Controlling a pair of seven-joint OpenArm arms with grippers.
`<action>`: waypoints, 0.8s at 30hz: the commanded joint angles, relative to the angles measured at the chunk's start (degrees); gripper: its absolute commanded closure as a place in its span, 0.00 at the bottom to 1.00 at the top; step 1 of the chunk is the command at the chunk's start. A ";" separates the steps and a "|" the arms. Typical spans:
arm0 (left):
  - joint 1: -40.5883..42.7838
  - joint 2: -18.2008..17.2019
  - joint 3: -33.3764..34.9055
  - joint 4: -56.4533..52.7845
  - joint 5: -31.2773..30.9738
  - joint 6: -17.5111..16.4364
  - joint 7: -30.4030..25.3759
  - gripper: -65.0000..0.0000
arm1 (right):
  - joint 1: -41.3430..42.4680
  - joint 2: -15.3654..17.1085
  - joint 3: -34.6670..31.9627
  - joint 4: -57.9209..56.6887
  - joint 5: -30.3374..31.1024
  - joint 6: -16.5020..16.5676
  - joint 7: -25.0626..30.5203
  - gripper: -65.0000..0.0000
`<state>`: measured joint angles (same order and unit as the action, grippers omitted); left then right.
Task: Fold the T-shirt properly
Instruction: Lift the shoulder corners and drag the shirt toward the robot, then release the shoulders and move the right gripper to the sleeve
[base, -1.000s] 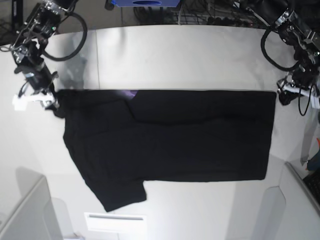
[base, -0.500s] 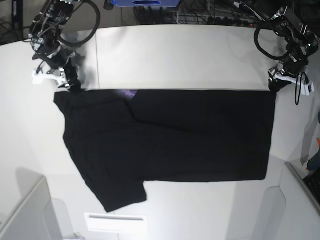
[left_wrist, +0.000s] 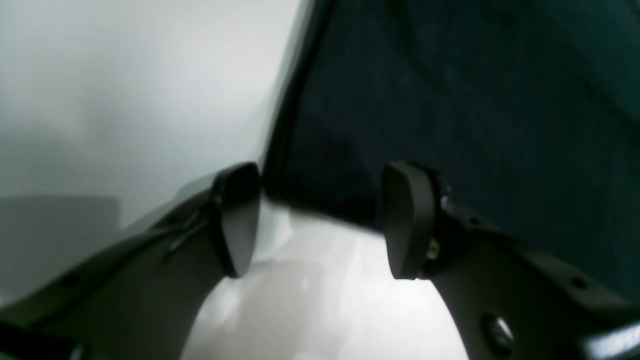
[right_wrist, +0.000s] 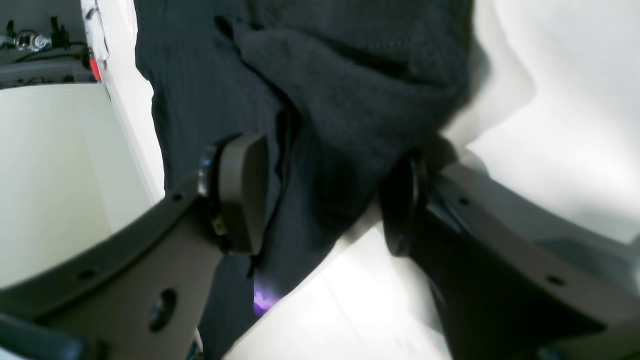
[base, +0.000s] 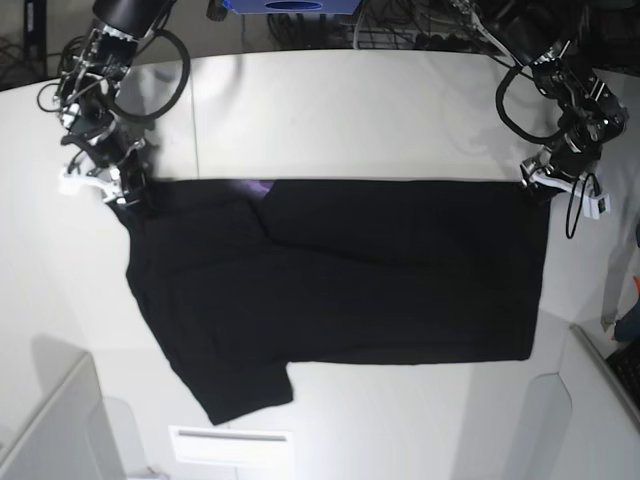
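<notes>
T-shirt (base: 340, 275) lies flat and spread out on my white table (base: 360, 110), one long edge running along the top and one sleeve poking out at the bottom left. Going from left to right in the base view, I first see my right gripper (base: 118, 188) at the top left corner of the cloth. Its jaws are apart, and the wrist view shows a bunched fold of shirt (right_wrist: 320, 100) sitting between them, not squeezed yet. A bit of purple peeks out near the collar. Far over at the top right corner is my left gripper (base: 535, 183). Its jaws are apart too, with the corner of the hem (left_wrist: 320, 195) just between them. I think the cloth is soft, light and floppy, so I should pinch both top corners firmly or it will slip out.
</notes>
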<state>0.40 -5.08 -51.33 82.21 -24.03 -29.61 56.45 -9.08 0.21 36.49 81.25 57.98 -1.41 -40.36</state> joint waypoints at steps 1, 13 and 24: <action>-0.10 -0.50 0.03 -0.41 0.08 -0.07 0.57 0.44 | -0.46 0.45 0.13 -0.42 -3.60 -2.15 -0.48 0.49; -0.36 -0.76 0.21 -5.60 0.16 -0.07 -4.36 1.00 | -0.54 0.45 0.39 -4.90 -3.60 6.64 4.62 1.00; 9.66 -2.35 3.64 5.21 -0.10 -0.15 -4.27 1.00 | -8.11 0.54 0.30 4.33 -3.60 4.71 4.45 1.00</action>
<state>10.11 -6.66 -47.35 86.59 -24.23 -29.98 51.96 -17.67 0.21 36.75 85.12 55.61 4.34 -35.79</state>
